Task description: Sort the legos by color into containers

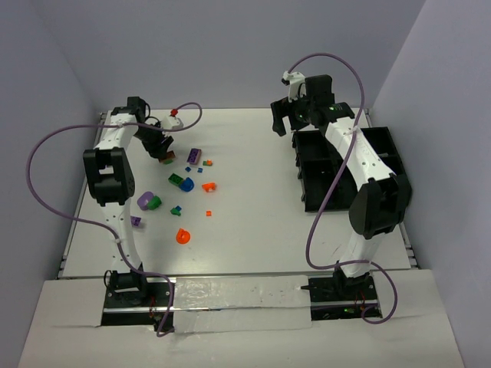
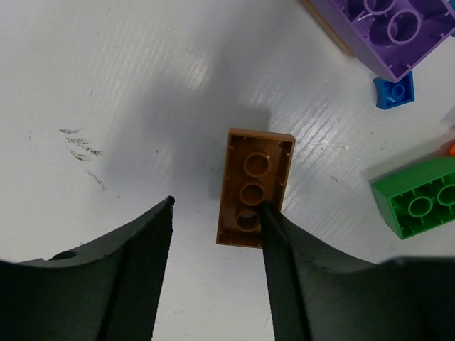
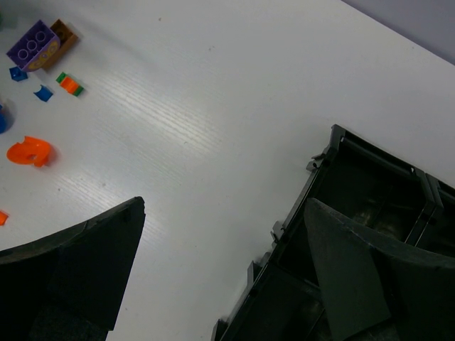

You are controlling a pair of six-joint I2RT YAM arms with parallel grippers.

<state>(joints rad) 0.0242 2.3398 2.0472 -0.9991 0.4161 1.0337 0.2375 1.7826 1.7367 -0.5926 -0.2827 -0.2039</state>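
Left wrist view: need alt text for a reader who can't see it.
A brown lego lies on the white table under the open left gripper, one black finger covering its lower right corner. A purple brick, a small blue piece and a green brick lie at the frame's right.

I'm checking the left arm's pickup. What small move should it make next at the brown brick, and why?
Probably shift the left gripper sideways toward the brown brick, which lies off-centre: one finger overlaps its edge while the other stands well clear.

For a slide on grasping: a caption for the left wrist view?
Left gripper open above a brown brick, one finger overlapping its near end.
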